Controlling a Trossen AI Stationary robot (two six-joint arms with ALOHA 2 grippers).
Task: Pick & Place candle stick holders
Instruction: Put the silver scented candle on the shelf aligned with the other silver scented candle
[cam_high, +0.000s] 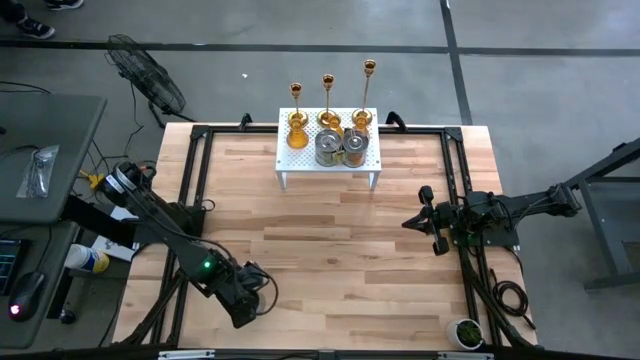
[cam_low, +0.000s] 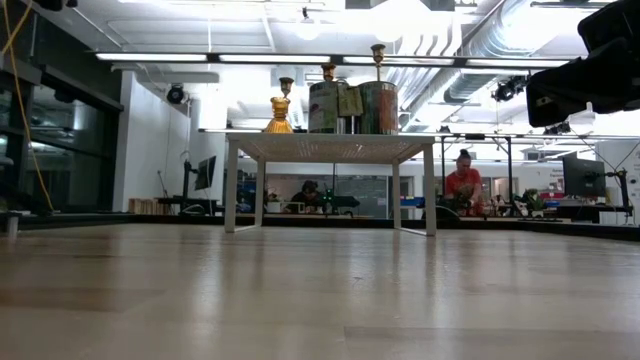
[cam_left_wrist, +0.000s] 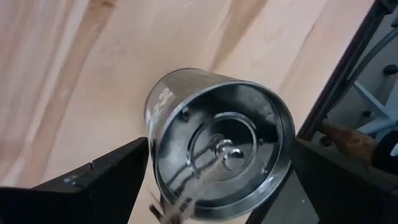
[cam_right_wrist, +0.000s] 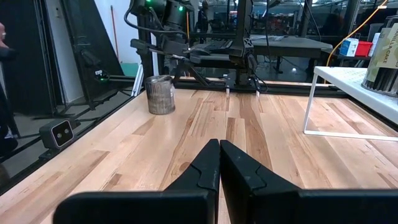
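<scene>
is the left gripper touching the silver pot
Apart. The left wrist view shows the left gripper open, with the silver pot below its fingers.

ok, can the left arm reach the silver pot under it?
Probably yes: left gripper hangs open over the silvery pot, a finger either side, nothing in between. Right gripper waits shut at the right of the table.

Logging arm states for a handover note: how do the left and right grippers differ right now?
1. The left gripper is open, while the right gripper is shut, fingers pressed together.
2. The left gripper's fingers flank an upright silvery pot standing on the table. The right gripper has nothing between or near its fingers.
3. The left gripper is at the left corner far from the white rack, and the right is at mid-table on the right side.

Both are away from the rack.
</scene>
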